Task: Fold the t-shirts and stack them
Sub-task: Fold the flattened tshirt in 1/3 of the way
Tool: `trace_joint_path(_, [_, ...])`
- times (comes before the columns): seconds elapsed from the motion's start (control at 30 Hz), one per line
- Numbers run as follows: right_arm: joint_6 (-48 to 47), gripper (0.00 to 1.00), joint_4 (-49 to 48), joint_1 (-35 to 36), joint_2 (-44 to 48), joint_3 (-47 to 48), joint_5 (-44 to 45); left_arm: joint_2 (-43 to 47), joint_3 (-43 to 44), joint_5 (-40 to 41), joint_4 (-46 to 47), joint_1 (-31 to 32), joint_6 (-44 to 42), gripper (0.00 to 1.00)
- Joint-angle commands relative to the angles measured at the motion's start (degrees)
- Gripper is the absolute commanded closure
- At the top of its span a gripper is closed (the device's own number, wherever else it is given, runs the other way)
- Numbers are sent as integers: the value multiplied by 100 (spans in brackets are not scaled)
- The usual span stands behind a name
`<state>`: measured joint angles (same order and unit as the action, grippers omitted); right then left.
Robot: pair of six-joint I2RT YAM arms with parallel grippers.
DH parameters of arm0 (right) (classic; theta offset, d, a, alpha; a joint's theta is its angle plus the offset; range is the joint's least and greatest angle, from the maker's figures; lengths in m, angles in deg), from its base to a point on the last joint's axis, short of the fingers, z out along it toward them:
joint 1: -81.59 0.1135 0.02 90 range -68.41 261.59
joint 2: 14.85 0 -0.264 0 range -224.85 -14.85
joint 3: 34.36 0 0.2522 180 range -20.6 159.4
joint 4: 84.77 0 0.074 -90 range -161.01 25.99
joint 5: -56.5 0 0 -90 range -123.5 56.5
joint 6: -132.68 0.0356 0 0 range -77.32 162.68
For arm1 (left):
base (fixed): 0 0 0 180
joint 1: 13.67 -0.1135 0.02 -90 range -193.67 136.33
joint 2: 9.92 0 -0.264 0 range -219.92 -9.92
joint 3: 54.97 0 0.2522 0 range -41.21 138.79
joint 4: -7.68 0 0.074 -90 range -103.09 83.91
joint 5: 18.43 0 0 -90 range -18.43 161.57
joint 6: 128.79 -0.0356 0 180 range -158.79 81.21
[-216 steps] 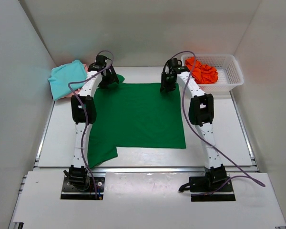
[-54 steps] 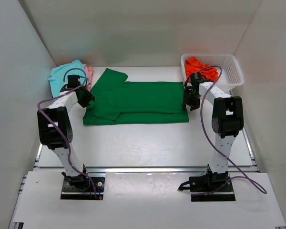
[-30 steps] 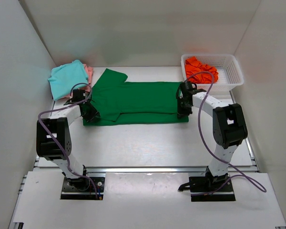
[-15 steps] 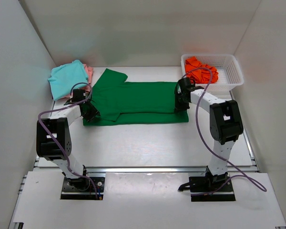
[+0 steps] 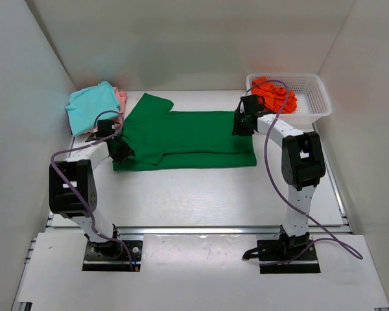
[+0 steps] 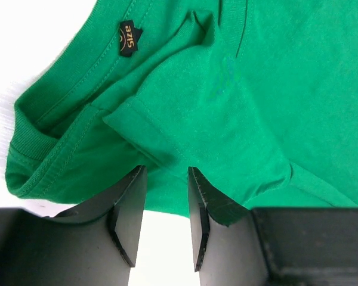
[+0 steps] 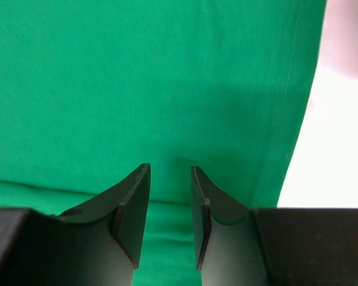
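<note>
Green cloth fills the far half of the table (image 5: 201,194): the dark green t-shirt (image 5: 188,139) lies flat, folded into a long band. The left tool (image 5: 121,150) sits at its collar end and the right tool (image 5: 242,123) over its right end, both slightly spread and pinching nothing. The teal t-shirt (image 5: 89,103) lies on the pale pink t-shirt (image 5: 121,97) in the far left corner, while the orange t-shirt (image 5: 272,96) is heaped in the basket (image 5: 314,97) far right.

The dark green t-shirt (image 5: 188,139) is soft, matt knit cloth with stitched hems, a ribbed collar and a black woven size label (image 6: 129,39). The left gripper (image 6: 165,171) has 2 fingers (image 6: 126,220) of matt black plastic. The basket (image 5: 313,98) is white plastic mesh.
</note>
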<state>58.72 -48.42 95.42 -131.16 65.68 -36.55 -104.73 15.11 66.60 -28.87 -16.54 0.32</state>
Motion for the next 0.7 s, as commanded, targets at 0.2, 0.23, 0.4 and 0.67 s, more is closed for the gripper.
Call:
trace_joint_path(0.2, [101,73,-518,155,907,-909,-143,226,-85,-47,2,15,-36,55])
trace_joint_path(0.23, [119,76,-545,199,996,-1146,-161,217,-120,-22,37,41,-53,55])
trace_joint_path(0.4, [181,83,-668,410,1041,-1605,-240,76,37,-39,2,59,-44,55])
trace_joint_path(0.67, [242,85,-782,525,725,-1492,-266,120,29,-30,-33,-11,-62,55])
